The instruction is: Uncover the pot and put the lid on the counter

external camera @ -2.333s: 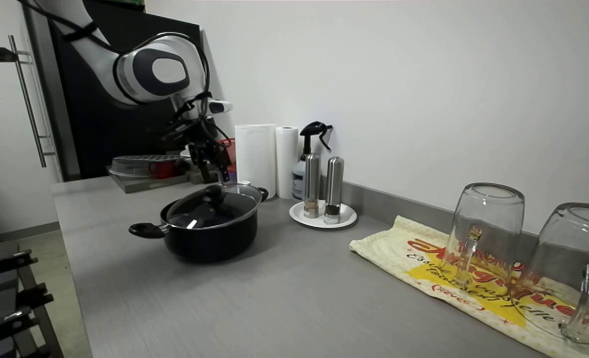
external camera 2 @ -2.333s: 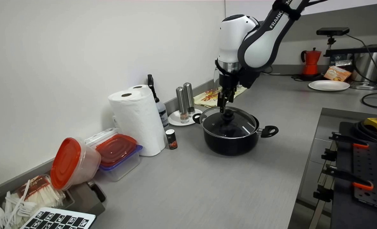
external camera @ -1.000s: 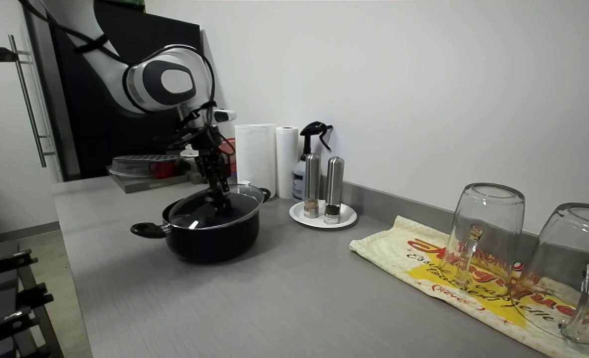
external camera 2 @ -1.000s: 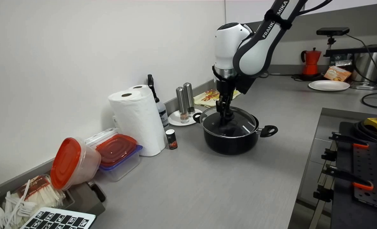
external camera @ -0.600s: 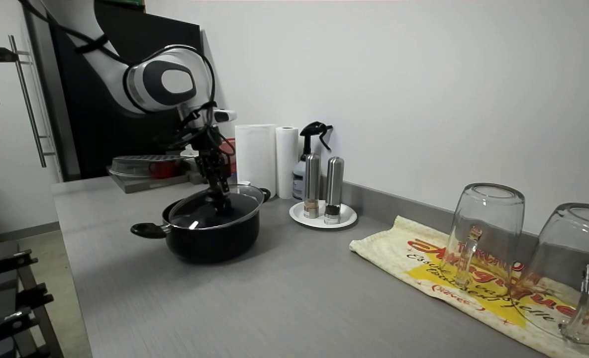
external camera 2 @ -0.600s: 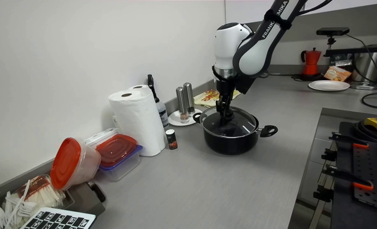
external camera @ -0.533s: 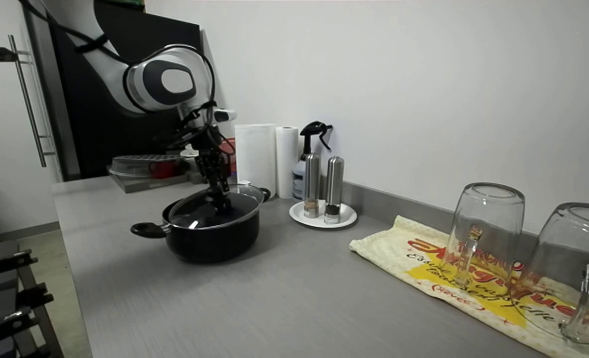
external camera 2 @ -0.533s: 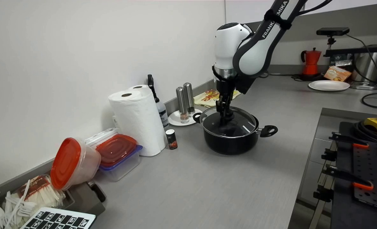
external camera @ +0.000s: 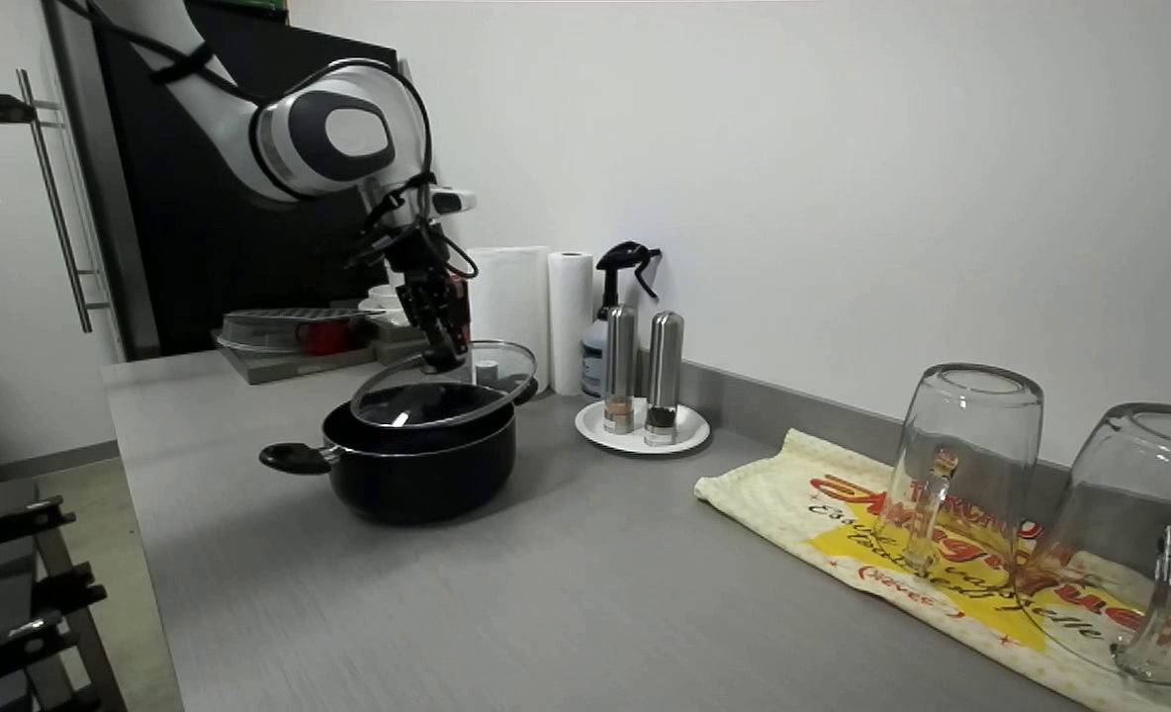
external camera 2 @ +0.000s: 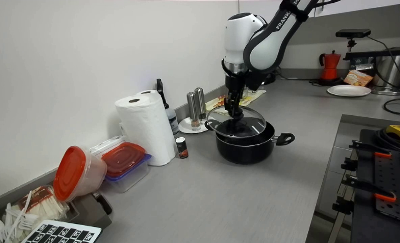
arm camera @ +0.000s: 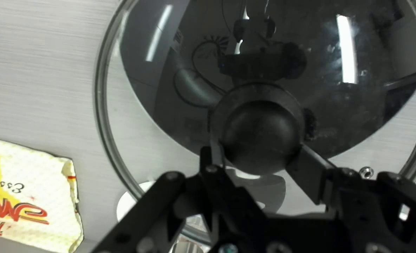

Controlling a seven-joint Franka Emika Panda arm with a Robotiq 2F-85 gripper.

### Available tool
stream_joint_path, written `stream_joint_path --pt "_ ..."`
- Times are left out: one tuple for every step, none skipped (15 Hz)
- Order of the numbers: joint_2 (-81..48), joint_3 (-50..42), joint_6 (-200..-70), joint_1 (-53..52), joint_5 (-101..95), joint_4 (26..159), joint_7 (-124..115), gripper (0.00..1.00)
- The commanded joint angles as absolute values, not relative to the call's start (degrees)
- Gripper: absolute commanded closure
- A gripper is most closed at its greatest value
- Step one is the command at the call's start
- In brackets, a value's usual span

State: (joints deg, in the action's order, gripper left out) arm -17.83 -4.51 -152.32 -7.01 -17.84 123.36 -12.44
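Since the earlier frames the lid point(external camera 2: 236, 128) has risen from the pot point(external camera: 417, 485), and the arm point(external camera 2: 267, 50) and the tool point(arm camera: 260, 154) have gone up with it; the pot has stayed where it was. In both exterior views the lid is above the pot, tilted and shifted off centre, so that some of the dark inside shows below the lid's lower edge. Whether the lid's far edge touches the pot I cannot tell. In the wrist view, at lower centre of the frame, the tool's two fingers point(arm camera: 308, 174) press on the black knob point(arm camera: 262, 135) from either side, parted by no more than its width; the lid is held by that knob. The pot stands on the grey desk point(external camera: 566, 593), left of centre in an exterior view, one handle point(external camera: 292, 458) pointing to the left of the frame. Near the middle of that frame a white plate point(external camera: 692, 430) carries two metal mills point(external camera: 621, 346). At lower right lies a printed cloth point(external camera: 793, 485), with two glass mugs point(external camera: 971, 425) standing on it.
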Motion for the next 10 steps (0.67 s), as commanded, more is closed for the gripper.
stream_joint_path --pt "-14.1 -3.5 -148.8 -8.0 -18.2 122.7 -11.8 0.77" --pt "-13.4 -2.6 -147.9 -8.2 -17.8 122.7 -11.3 0.77" --pt "-12.8 -1.7 -147.1 -8.6 -17.8 122.7 -11.0 0.77" --pt "-12.1 -0.7 -146.3 -9.0 -17.7 122.8 -10.7 0.77" --pt "-11.6 0.3 -145.5 -9.4 -17.6 122.7 -10.5 0.77" --pt "-11.1 1.3 -144.8 -9.9 -17.6 122.7 -10.4 0.77" --pt "-10.6 2.5 -144.0 -10.4 -17.3 122.6 -10.1 0.77" --pt "-10.3 3.6 -143.1 -10.9 -17.0 122.6 -9.7 0.77" --pt "-10.0 4.6 -142.4 -11.4 -17.0 122.6 -9.6 0.77" --pt "-9.7 5.6 -141.7 -11.9 -16.9 122.5 -9.3 0.77"
